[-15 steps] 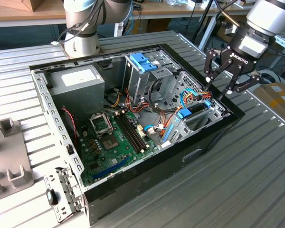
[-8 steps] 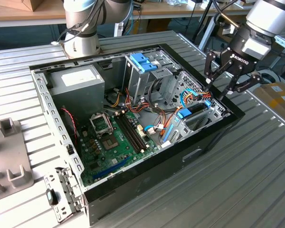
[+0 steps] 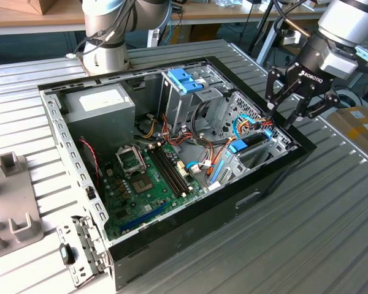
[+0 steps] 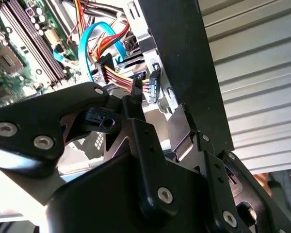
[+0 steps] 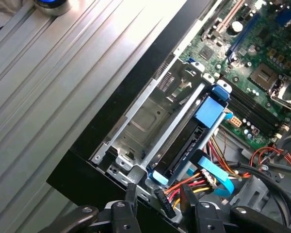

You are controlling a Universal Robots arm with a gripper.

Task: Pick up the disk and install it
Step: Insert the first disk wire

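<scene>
Right now the gripper (image 3: 287, 117) hangs over the corner of the open computer case (image 3: 276, 177) at the exterior view's right, its black fingers (image 3: 273, 98) spread apart with nothing between them. In the first wrist view the fingertips (image 5: 131, 194) point down at the edge of the case, either side of a bundle of red, yellow and black wires (image 5: 186, 187) with a black plug on the end.

Just under the gripper sits the disk (image 5: 186, 145), already lying in its metal bay (image 5: 150, 116) beside the case wall, its light-blue rail (image 5: 211, 111) running along it and a blue tab showing at each end. In the exterior view the same rail (image 3: 242, 146) shows as a blue strip just below and beside the fingers, close but apart from them. A flat blue cable (image 5: 216, 172) loops next to the wire bundle; the second wrist view catches that loop (image 4: 87, 48) too, above the gripper's (image 4: 150, 121) own black linkage.

Further in lies the green circuit board (image 3: 147, 184) with its long black memory slots (image 3: 172, 168). Beyond that stands a second metal cage with a deeper-blue latch (image 3: 185, 81) on top, and a grey power supply box (image 3: 101, 107) fills the far corner. Behind the case, on the ribbed metal table (image 3: 306, 233), rises the base of the robot arm (image 3: 107, 37).
</scene>
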